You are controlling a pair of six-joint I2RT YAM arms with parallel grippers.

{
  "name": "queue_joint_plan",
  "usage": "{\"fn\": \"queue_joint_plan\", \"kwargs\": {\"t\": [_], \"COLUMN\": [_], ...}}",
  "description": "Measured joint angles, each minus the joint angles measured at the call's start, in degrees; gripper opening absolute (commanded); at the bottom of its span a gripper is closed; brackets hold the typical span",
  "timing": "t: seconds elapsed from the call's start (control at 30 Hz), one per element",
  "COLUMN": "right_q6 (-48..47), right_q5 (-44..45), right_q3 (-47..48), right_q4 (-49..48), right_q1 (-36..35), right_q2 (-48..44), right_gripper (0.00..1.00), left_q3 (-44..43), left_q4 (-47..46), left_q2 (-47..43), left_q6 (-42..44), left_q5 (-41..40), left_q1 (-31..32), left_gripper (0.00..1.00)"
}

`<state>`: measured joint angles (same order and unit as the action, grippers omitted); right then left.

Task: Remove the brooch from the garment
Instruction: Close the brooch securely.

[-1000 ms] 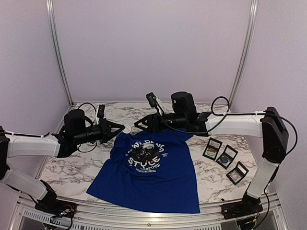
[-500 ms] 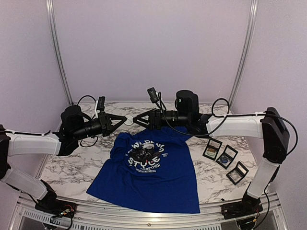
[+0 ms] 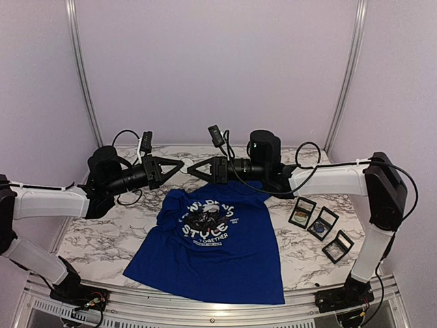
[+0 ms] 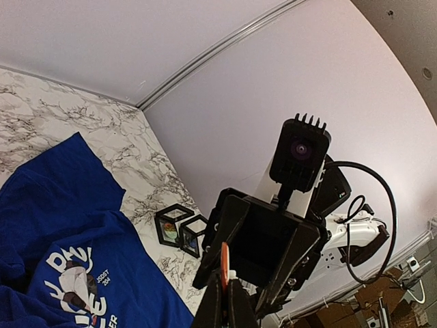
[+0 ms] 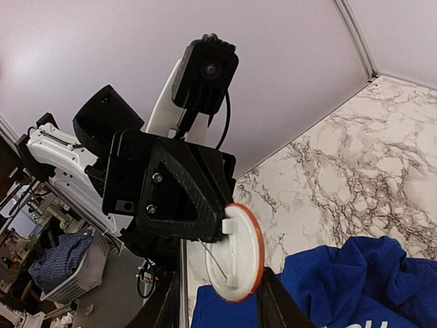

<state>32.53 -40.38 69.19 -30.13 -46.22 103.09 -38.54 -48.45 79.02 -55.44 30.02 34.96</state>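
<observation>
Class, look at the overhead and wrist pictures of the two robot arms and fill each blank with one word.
1. The left gripper holds a round white brooch with an ___ rim.
2. The T-shirt lying on the marble table is ___ in colour.
3. On the robot's right of the T-shirt lie ___ small black-framed boxes.

Missing words: orange; blue; three

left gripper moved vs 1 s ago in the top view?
Yes. The left gripper, shut on the brooch, has risen higher above the table, toward the back wall and slightly rightward.
</observation>
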Motion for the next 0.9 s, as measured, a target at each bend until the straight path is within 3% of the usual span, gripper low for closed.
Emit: {"fn": "queue_joint_plan", "kwargs": {"t": [0.53,0.9], "right_q6": [3.4,5.2], "right_q5": [-0.3,-0.3], "right_q3": [0.0,-0.3], "right_q4": [-2.8,-3.9], "right_q1": [0.0,0.2], "right_q2": [0.3,0.3], "right_gripper": [0.29,0.14], "left_q3": [-1.2,-1.7], "left_q4": [0.9,1.2], "left_q2": [0.4,0.3], "left_q6": [2.8,3.8], "left_q5": [0.0,0.0], "left_q1": [1.6,1.9], "left_gripper": [0.00,0.00]}}
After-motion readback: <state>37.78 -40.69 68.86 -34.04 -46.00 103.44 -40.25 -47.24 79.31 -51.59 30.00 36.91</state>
